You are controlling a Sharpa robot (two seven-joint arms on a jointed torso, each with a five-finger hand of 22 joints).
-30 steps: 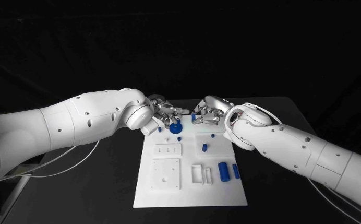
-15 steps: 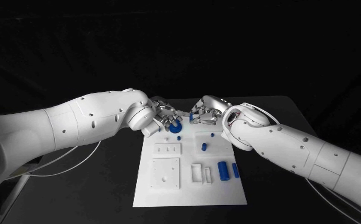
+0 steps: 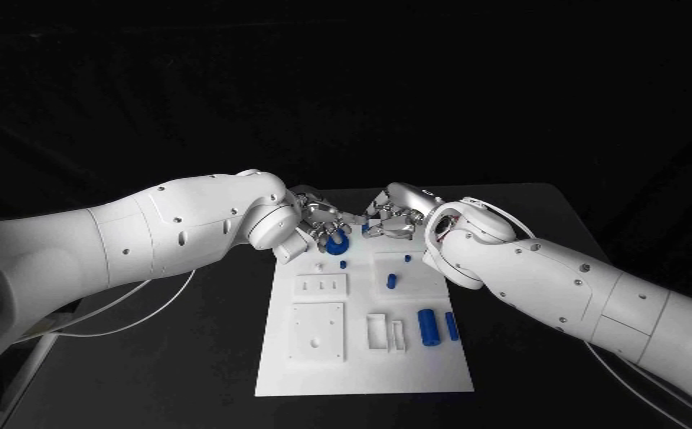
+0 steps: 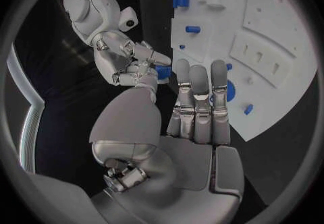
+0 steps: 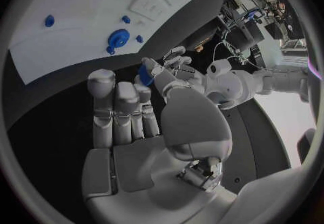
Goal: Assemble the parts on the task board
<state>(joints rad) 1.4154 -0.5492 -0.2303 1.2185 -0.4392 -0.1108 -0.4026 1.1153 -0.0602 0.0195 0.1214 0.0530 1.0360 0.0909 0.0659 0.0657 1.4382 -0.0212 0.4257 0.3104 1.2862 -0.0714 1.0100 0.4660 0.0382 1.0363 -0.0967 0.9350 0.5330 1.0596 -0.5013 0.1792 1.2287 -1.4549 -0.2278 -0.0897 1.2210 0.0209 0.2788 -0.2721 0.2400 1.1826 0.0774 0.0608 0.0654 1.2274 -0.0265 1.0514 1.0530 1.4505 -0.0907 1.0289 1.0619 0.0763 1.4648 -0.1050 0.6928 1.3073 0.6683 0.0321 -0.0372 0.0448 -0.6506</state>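
Above the far end of the white task board [image 3: 361, 359], my left hand [image 3: 320, 221] and right hand [image 3: 392, 215] meet fingertip to fingertip. A small blue part [image 4: 164, 73] [image 5: 145, 78] sits between them. In the left wrist view it lies between my left hand's [image 4: 196, 105] thumb and first finger, with the right hand's [image 4: 132, 62] fingers on it too. In the right wrist view my right hand [image 5: 125, 116] pinches it while the left hand [image 5: 172, 67] touches it. A round blue disc [image 3: 336, 245] [image 5: 119, 36] stands on the board just below the hands.
Two blue cylinders [image 3: 428, 326] [image 3: 451, 326] lie on the board's right side, near white blocks [image 3: 376, 331]. Small blue pegs [image 3: 392, 280] [image 3: 408, 258] [image 3: 346, 265] stand mid-board. Both white forearms flank the board's far end, and black table surrounds it.
The two hands have drawn closer together above the board's far end. The blue part that showed at the right hand's fingers now sits between both hands' fingertips.
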